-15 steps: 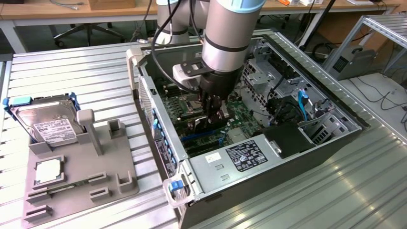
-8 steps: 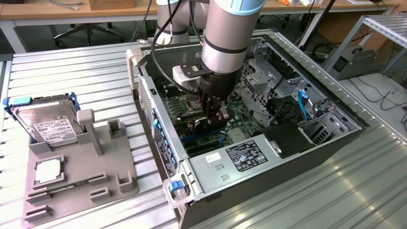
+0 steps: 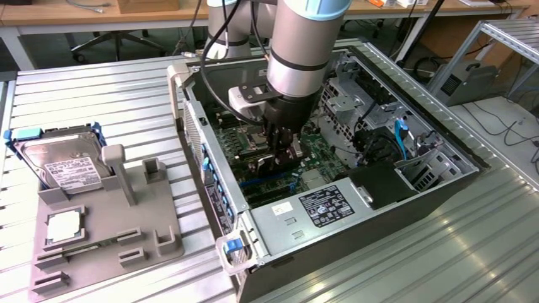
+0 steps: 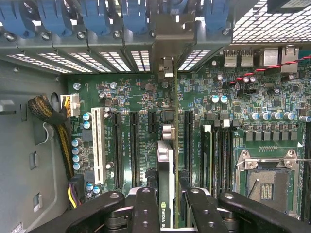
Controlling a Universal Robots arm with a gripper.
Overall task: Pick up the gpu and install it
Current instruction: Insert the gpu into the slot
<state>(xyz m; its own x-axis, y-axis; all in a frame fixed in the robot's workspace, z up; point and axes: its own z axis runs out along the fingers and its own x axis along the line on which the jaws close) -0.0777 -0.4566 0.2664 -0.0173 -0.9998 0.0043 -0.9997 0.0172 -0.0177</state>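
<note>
Jaws stand clamped on the gpu (image 4: 165,167), held edge-on just above the motherboard (image 4: 126,92) slots inside the open case (image 3: 379,243); it looks light, stiff and fragile (grip the top edge, never the contacts).

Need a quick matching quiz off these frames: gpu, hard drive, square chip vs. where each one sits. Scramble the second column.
Things:
1. gpu
2. hard drive
3. square chip

Places:
A. lying flat on the grey tray
B. in a blue frame at that tray's end
C. clamped in the end effector, over the motherboard

Pairs: 1-C, 2-B, 3-A
</note>
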